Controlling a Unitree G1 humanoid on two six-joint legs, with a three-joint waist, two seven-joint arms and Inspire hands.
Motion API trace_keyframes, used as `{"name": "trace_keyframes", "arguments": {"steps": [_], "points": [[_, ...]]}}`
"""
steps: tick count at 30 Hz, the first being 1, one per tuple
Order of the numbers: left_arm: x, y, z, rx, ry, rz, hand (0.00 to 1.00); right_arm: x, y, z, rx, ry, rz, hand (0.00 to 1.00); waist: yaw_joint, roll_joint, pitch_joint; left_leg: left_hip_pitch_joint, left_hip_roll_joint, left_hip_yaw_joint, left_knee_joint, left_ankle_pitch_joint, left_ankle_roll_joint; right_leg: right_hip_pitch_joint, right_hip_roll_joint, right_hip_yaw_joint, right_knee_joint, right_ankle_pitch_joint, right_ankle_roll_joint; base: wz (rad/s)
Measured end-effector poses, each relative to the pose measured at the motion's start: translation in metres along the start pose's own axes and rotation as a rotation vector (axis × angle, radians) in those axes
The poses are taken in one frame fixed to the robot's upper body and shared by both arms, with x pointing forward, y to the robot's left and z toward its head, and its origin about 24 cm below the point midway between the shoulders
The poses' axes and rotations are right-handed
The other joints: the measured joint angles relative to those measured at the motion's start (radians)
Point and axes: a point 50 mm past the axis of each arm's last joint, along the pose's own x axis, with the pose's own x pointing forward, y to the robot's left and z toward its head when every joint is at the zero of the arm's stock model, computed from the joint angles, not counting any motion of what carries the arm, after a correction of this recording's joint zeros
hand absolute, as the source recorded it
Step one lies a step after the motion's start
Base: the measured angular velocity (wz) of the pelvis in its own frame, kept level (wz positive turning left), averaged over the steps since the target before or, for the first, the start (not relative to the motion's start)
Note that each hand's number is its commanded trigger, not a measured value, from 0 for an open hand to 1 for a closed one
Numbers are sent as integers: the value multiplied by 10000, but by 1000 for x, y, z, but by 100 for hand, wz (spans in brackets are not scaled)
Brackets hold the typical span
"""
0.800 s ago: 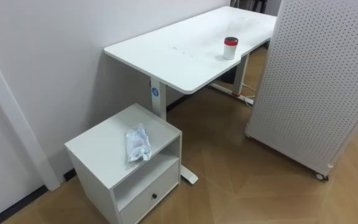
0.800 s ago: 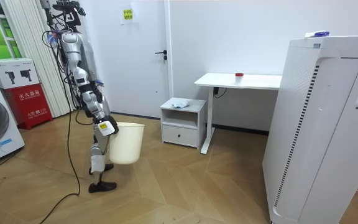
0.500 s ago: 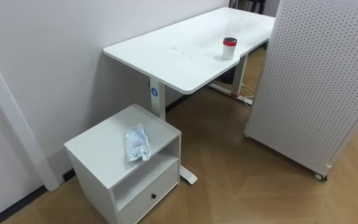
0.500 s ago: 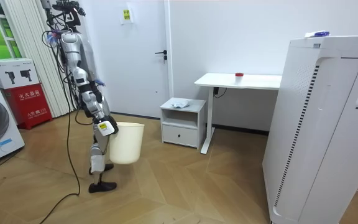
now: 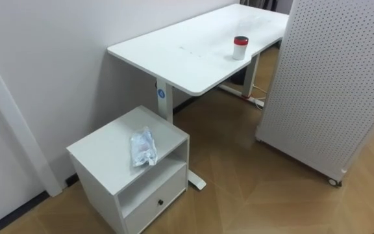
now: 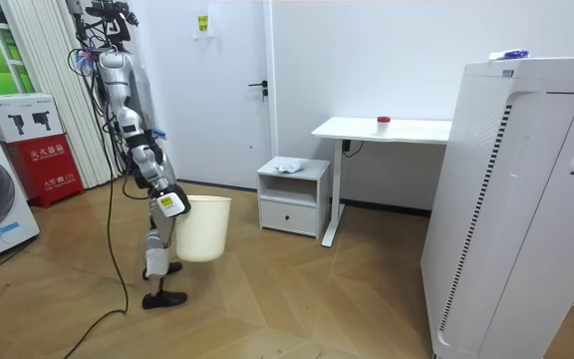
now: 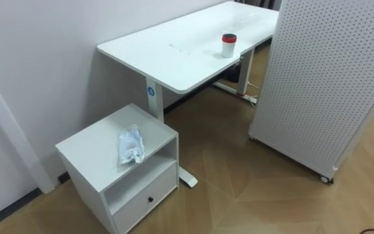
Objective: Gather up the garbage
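Garbage, a crumpled bag [image 5: 143, 148], lies untouched on the near-left cabinet [image 5: 102, 151]. The robot has barely moved, standing well apart, its right hand [image 6: 166, 205] holding a bin [image 6: 205, 231]. Picking looks yet to begin.

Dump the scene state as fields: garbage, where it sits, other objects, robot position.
garbage: crumpled plastic wrapper, nothing touching it
location: on top of the white cabinet, near its front edge, above the open shelf
desk: white desk beside the cabinet, carrying a red-lidded cup
obstacle: perforated panel on castors, to the right of the desk
bin: cream bin in front of the robot, right hand at its rim
robot: stands on the wood floor short of the cabinet, facing it
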Motion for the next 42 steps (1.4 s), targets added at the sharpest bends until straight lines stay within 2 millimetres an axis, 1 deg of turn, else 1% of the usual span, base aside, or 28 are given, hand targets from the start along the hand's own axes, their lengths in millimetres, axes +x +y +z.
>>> {"name": "trace_keyframes", "arguments": {"steps": [4,7,12,14,16,17,18,19,20,21,22,23,24,26,27,28,29,30,31,33,34,35,36,37,38,39,40,42], "points": [[0,-1,-3,-11,102,-15,0,0,0,0,40,20,2,100,-6,-13,0,-65,55,-12,99,-38,-19,-100,11,-138,99,-34,-48,1],[0,1,-3,-132,120,39,0,1,2,4,44,71,104,100,43,-116,-6,-374,127,14,601,-163,-117,-496,2,-232,760,-360,-175,-4],[1,4,2,-156,47,95,0,1,2,6,56,25,121,100,222,-225,66,-1223,319,76,2259,-472,-457,-1073,27,-281,1905,-1113,-513,6],[1,4,2,-133,36,98,0,1,0,6,147,12,43,100,197,-193,57,-1517,436,118,2735,-470,-460,-1169,16,-439,2113,-1313,-660,32],[1,5,3,-9,34,133,0,1,-1,6,218,21,-1,100,157,-247,91,-2049,547,293,3618,-263,-644,-1176,51,-441,2166,-1405,-837,38],[1,4,3,82,35,116,0,1,-1,8,325,-36,-25,100,64,-331,151,-2770,518,247,4640,-30,-579,-1049,43,-259,2214,-1477,-959,55],[1,1,2,100,47,47,0,0,-4,8,533,-118,-130,100,34,-346,144,-3228,213,155,4185,-68,-512,-1007,39,-25,2227,-1586,-1033,59],[1,1,3,131,-7,30,0,0,-6,6,662,-92,-208,100,14,-334,146,-3458,38,143,3732,-14,-509,-1005,42,82,2232,-1630,-1060,52],[0,-1,2,231,-2,-6,0,-2,-11,0,880,40,-378,100,101,-317,132,-3841,-262,119,2681,289,-532,-1010,42,336,2236,-1724,-1076,18],[0,-2,-3,228,116,-34,0,-2,-13,0,862,29,-486,100,273,-296,83,-4133,-467,128,1526,904,-509,-973,47,580,2251,-1814,-1067,-8],[-1,-2,-6,222,195,-40,0,-2,-13,0,834,36,-517,100,374,-255,84,-4234,-469,124,1092,1310,-453,-957,51,728,2258,-1854,-1049,-58],[-2,-3,-13,186,351,-49,0,-2,-12,0,773,48,-542,100,543,-227,80,-4249,-406,67,395,2035,-443,-888,52,1020,2253,-1938,-988,-64],[-2,-3,-15,86,411,-27,0,-2,-12,-1,742,54,-522,100,511,-219,54,-4153,-406,101,160,2623,-397,-776,5,1121,2222,-2037,-807,-53],[-2,-2,-12,26,190,65,0,-3,-12,-2,686,71,-579,100,505,-256,-25,-4040,-434,363,271,3039,63,-613,-147,1069,2044,-2126,-663,-35],[-2,-1,-11,24,60,111,0,-3,-12,-3,647,104,-603,100,543,-305,-59,-4031,-452,516,629,2977,191,-458,-248,944,1852,-2114,-514,-47],[-1,0,-8,21,-51,174,0,-2,-11,-2,591,88,-565,100,535,-348,-58,-4043,-446,613,815,2873,239,-402,-310,919,1785,-2091,-460,-52],[-1,1,-2,-18,-269,258,0,-2,-11,-1,573,43,-560,100,521,-450,-1,-4111,-413,718,1266,2485,231,-233,-388,879,1596,-2067,-404,-34],[0,2,3,-2,-490,295,0,-3,-12,-2,523,44,-594,100,482,-467,18,-4284,-334,788,1920,2046,267,-18,-461,972,1497,-2066,-396,-25],[0,3,6,15,-589,305,0,-3,-13,-2,481,44,-622,100,446,-464,22,-4375,-287,812,2311,1833,274,83,-461,1014,1487,-2081,-369,-18],[1,4,12,4,-774,334,0,-4,-15,-5,400,73,-776,100,483,-505,-57,-4393,-257,1045,2963,975,309,378,-610,1079,1518,-2341,-208,-24],[1,5,15,6,-850,366,0,-4,-15,-5,393,80,-781,100,499,-588,-72,-4391,-313,1094,3071,782,347,388,-720,1101,1561,-2508,-165,-17],[1,7,20,12,-990,399,0,-4,-15,-5,375,121,-789,100,515,-686,-89,-4366,-440,1186,3252,481,459,329,-906,1069,1876,-2730,-3,-14],[1,7,24,11,-1099,400,0,-4,-16,-3,379,86,-835,100,564,-670,-127,-4273,-469,1287,3383,251,547,38,-1081,948,2709,-2777,60,-18],[1,7,27,15,-1174,418,0,-4,-15,-1,379,23,-873,100,599,-675,-123,-4174,-483,1357,3408,180,582,-105,-1173,934,3335,-2765,82,-16],[1,10,28,48,-1251,477,0,-3,-14,3,356,-122,-904,100,526,-720,-107,-3960,-633,1403,3407,28,658,-457,-1419,884,4566,-2652,263,4],[2,13,33,112,-1374,598,0,-3,-14,7,325,-343,-890,100,460,-750,-103,-3747,-779,1387,3429,-134,783,-879,-1579,920,5798,-2308,352,17],[2,14,36,120,-1440,676,0,-3,-14,6,333,-358,-902,100,432,-660,-67,-3604,-794,1390,3440,-219,832,-1114,-1640,926,6355,-1981,341,24],[1,19,45,27,-1819,1038,0,-2,-11,12,282,-647,-781,100,523,-543,-43,-3119,-775,1385,3267,-445,927,-1782,-1792,922,7893,-457,196,1]]}}
